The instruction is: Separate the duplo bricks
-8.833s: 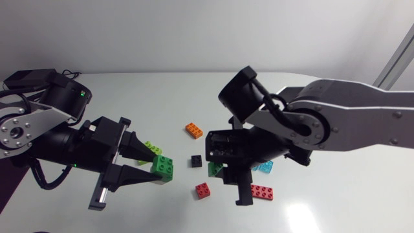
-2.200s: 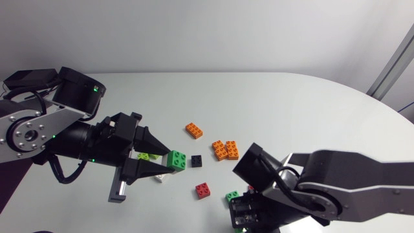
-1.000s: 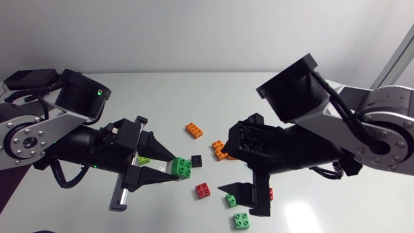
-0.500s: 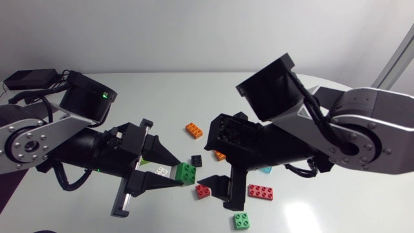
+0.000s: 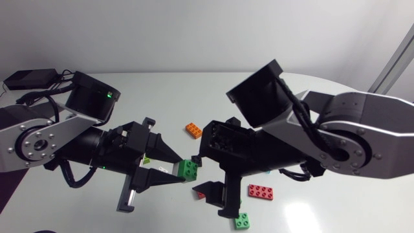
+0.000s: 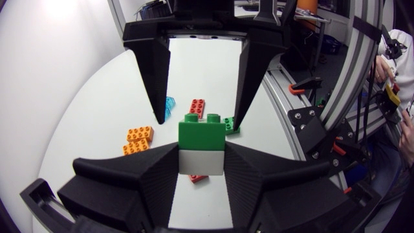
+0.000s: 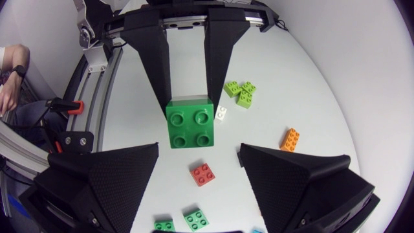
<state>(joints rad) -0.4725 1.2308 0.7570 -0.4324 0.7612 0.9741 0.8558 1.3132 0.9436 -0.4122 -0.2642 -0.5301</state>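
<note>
bright, even light on the white table (image 5: 194, 90); soft shadows; wrist views bulge strongly at their edges.

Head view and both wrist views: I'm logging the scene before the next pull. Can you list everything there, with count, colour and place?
stacked pair: one, green on white, held above the table
green bricks: two, loose, near the right gripper
red bricks: two, a small square one and a long one, on the table
orange bricks: three, one alone, two side by side
lime bricks: three, together
white brick: one, small, beside the lime bricks
light blue brick: one, near the long red one
table: one, white
left gripper: black, fingers shut on the stacked pair
right gripper: black, fingers open, facing the stacked pair
</note>
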